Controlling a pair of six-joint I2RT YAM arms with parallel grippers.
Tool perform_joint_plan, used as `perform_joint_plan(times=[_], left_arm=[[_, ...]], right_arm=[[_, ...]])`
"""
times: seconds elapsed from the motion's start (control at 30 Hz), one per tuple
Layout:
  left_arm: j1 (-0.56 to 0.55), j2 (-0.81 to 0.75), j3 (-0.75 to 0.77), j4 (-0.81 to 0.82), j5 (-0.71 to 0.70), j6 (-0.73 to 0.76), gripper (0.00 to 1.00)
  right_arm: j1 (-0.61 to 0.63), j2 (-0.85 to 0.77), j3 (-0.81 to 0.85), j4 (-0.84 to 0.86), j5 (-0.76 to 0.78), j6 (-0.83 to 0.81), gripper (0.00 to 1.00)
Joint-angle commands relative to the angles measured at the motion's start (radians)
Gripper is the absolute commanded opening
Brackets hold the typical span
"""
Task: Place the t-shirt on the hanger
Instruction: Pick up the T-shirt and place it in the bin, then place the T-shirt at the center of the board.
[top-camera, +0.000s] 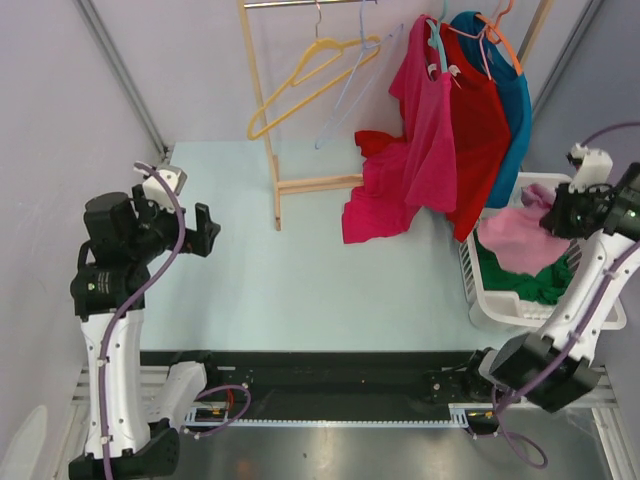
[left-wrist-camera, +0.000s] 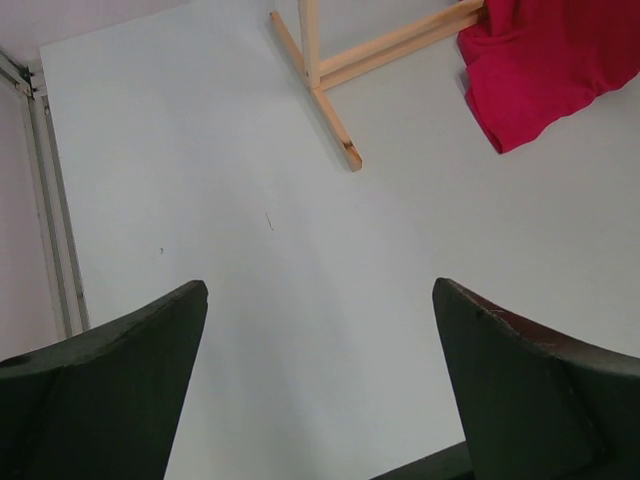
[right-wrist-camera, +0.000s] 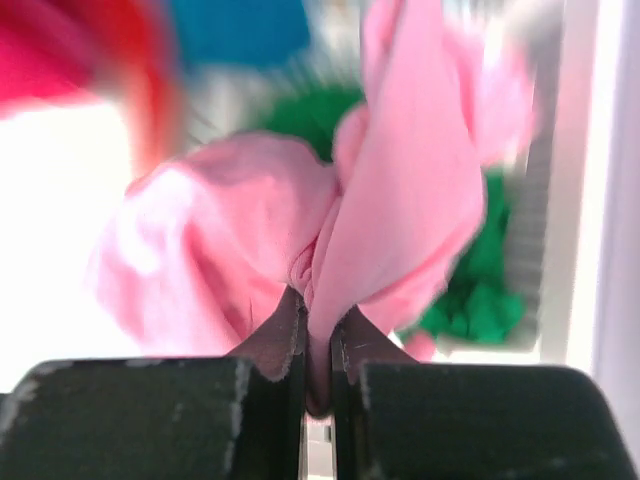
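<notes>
1. The step in hand looks like the pick-up, drawing the garment out of the basket. The right hand (right-wrist-camera: 318, 345) is clenched on a fold of the pale pink t-shirt (right-wrist-camera: 400, 200). The cloth is pinched between the two fingers and bunches just beyond their tips.
2. From above, most of the t-shirt (top-camera: 520, 240) drapes just below and to the left of the right hand (top-camera: 560, 210). It lies over the white laundry basket (top-camera: 490, 305) and on top of a green garment (top-camera: 540, 285). The wrist view is blurred, so the shirt may be partly lifted, but I cannot tell whether it has cleared the basket.
3. The left hand (left-wrist-camera: 318, 290) is released, with its fingers wide apart and nothing between them. Bare bench (left-wrist-camera: 200, 150) lies under it. The foot of the wooden rack (left-wrist-camera: 335, 125) lies ahead of it, with a magenta shirt hem (left-wrist-camera: 540, 70) ahead and to its right.
4. The lavender-blue hanger (top-camera: 350, 95) hangs on the rack beside a yellow hanger (top-camera: 300, 90). It is well apart from both hands, far to the left of the right one.
5. The next move probably calls for lifting the shirt clear of the basket and bringing it toward the open bench. The idle left hand can then find the neck or hem before the hanger is fetched.
</notes>
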Motion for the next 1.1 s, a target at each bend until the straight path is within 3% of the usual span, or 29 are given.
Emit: perform_joint_plan(times=[0.0,0.13,0.27,0.37,0.47,0.57,0.67,0.9,1.0,1.07], left_arm=[[-0.006,-0.005,0.085,0.072,0.047,-0.004,1.00],[-0.006,-0.017,0.125,0.105,0.050,-0.028,1.00],[-0.005,-0.037,0.142,0.138,0.065,-0.057,0.99],[-0.006,-0.056,0.140,0.165,0.082,-0.080,1.00],[-0.005,-0.074,0.125,0.182,0.114,-0.090,1.00],[-0.005,-0.092,0.090,0.184,0.167,-0.067,1.00],[-0.005,-0.117,0.056,0.168,0.213,-0.019,1.00],[-0.006,-0.174,-0.041,0.113,0.317,0.140,1.00],[-0.006,-0.178,-0.070,0.046,0.354,0.251,1.00],[-0.005,-0.172,-0.085,-0.029,0.372,0.320,1.00]], right_arm=[[0.147,-0.097,0.284,-0.114,-0.229,0.072,0.00],[0.346,-0.085,0.465,-0.090,-0.278,0.191,0.00],[0.481,-0.045,0.646,-0.055,-0.305,0.288,0.00],[0.564,-0.015,0.738,-0.041,-0.408,0.320,0.00],[0.656,-0.044,0.659,0.010,-0.514,0.296,0.00],[0.831,-0.050,0.554,0.068,-0.493,0.293,0.00],[0.908,-0.016,0.515,0.096,-0.482,0.307,0.00],[1.175,0.159,0.648,0.189,-0.493,0.382,0.00],[1.192,0.195,0.613,0.330,-0.545,0.523,0.00],[1.131,0.179,0.489,0.416,-0.621,0.595,0.00]])
